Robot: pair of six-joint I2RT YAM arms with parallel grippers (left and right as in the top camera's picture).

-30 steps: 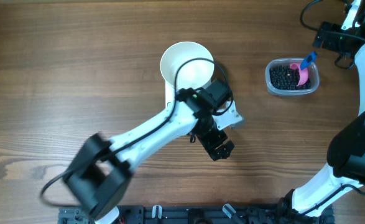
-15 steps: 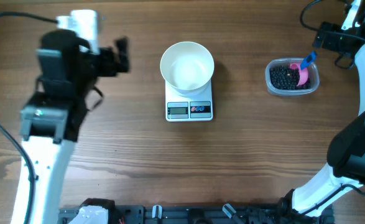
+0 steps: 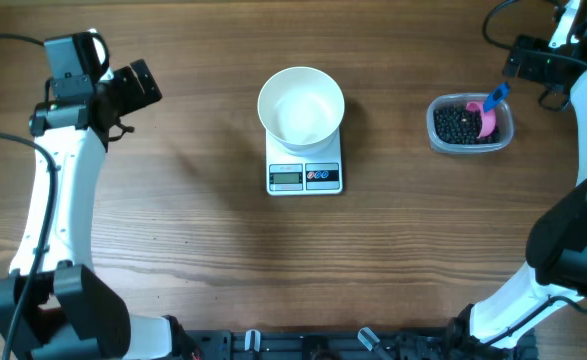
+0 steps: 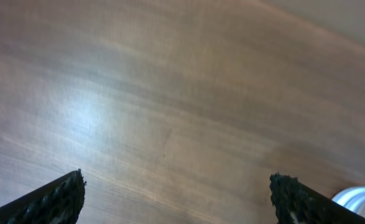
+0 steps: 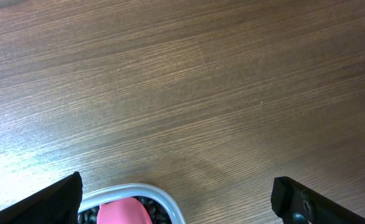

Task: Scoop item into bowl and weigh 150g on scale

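Left hand (image 4: 176, 200) swung out to left edge, spread wide, empty, right hand (image 5: 176, 200) likewise

A wood-grain bench (image 3: 173, 240) fills the view; a clear rounded-rectangle tub (image 3: 434, 130) stands toward its right side; a pink scoop (image 3: 486, 120) sits inside the tub, blue handle leaning toward the far right corner.
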